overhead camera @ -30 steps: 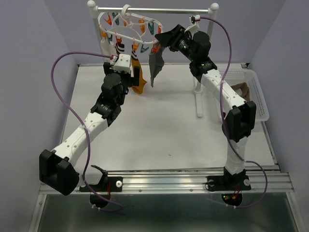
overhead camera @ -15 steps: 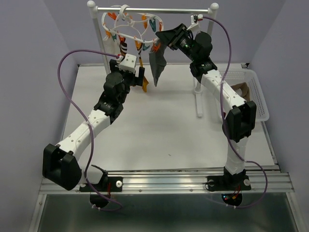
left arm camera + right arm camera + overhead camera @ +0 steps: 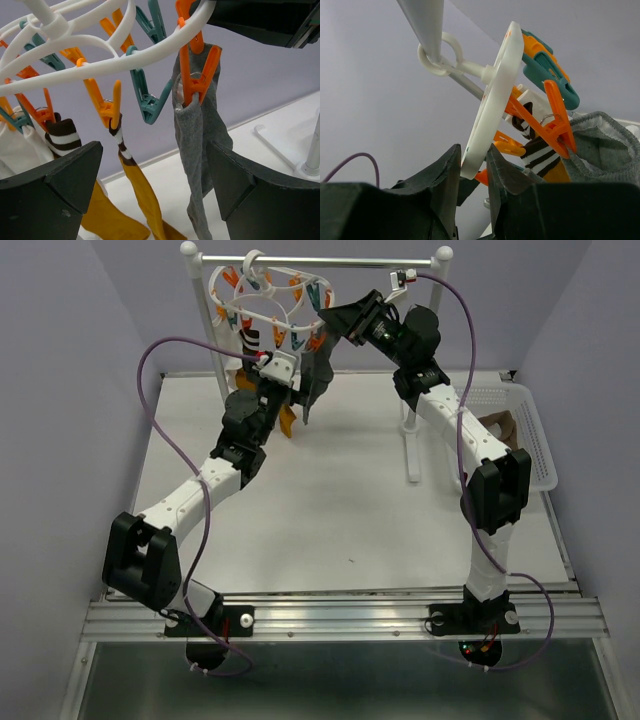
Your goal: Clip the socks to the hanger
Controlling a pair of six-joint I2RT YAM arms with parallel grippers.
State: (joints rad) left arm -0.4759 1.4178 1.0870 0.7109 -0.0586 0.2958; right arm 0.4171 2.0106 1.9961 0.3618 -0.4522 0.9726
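Observation:
The white hanger (image 3: 262,302) hangs by its hook from the rail, its ring (image 3: 125,62) carrying orange and teal clips. An orange clip (image 3: 197,75) pinches a grey sock (image 3: 197,135), which hangs straight down. A mustard sock (image 3: 140,190) with a striped cuff and a brown striped sock (image 3: 62,137) hang from neighbouring clips. My left gripper (image 3: 155,180) is wide open just below the ring, with the grey and mustard socks dangling ahead between its fingers. My right gripper (image 3: 472,160) is shut on the ring's edge (image 3: 495,95), next to the clipped grey sock (image 3: 600,145).
The metal rail (image 3: 320,260) spans two white posts at the back; its right post (image 3: 412,440) stands beside my right arm. A white perforated basket (image 3: 520,430) with a brown sock (image 3: 500,427) sits at the right edge of the table.
The right gripper has closed on the hanger ring. The hanger and its socks are still in about the same place. My left arm has reached forward and right, under the ring.

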